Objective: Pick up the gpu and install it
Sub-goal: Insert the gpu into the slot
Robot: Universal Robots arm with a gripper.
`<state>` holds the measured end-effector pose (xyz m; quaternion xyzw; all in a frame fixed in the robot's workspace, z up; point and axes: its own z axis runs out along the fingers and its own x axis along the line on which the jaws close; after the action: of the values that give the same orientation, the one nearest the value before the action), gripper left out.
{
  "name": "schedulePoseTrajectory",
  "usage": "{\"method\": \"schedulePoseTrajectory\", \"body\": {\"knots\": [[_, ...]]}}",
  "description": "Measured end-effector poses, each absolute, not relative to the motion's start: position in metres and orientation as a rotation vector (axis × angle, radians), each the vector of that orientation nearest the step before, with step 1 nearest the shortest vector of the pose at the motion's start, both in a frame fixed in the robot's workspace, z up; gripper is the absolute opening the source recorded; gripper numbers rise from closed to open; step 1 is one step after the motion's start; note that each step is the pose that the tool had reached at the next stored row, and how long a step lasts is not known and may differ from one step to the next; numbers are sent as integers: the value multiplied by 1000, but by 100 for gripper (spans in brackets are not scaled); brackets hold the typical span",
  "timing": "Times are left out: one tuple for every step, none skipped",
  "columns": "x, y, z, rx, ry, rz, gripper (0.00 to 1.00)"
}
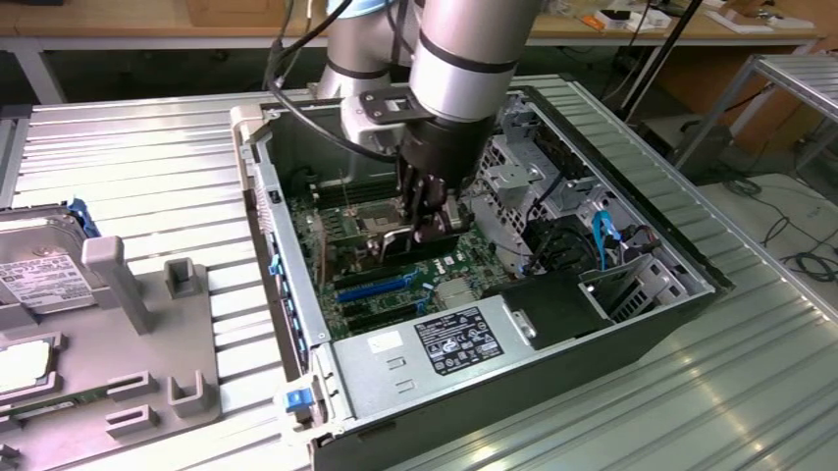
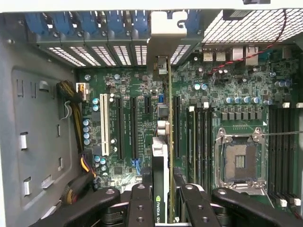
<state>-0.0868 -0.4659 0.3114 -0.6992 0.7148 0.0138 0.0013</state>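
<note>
Ribbed metal worktop [image 1: 144, 157], open case [image 1: 524, 402] on its side. Arm [image 1: 458, 59] reaching straight down inside, claw [image 1: 426, 224] opening around gpu [image 2: 161, 151], edge-on over motherboard slots [image 2: 134, 123], bracket [image 2: 164, 26] toward rear vents [image 2: 94, 54]. CPU socket [image 2: 239, 161] just beside, cables [image 2: 75, 175] near; hard drive [image 1: 39, 275] well apart.

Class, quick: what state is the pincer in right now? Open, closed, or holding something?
Pincer: partly open, releasing the gpu edge-on between its fingers.

Bright even room light, pale glare on ribbed metal table [image 1: 733, 392], computer case [image 1: 550, 402] interior dimmer, wrist view evenly lit
</note>
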Motion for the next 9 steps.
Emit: {"method": "schedulePoseTrajectory", "body": {"knots": [[-87,-466,310,-2195,2244,43,27],[-87,-466,307,-2195,2244,43,27],[-87,-466,304,-2195,2244,43,27],[-87,-466,304,-2195,2244,43,27],[-87,-466,304,-2195,2244,43,27],[-88,-464,304,-2194,2244,43,27],[-91,-461,301,-2192,2244,41,27],[-94,-461,297,-2191,2244,39,27],[-95,-460,295,-2190,2244,38,27]]}}
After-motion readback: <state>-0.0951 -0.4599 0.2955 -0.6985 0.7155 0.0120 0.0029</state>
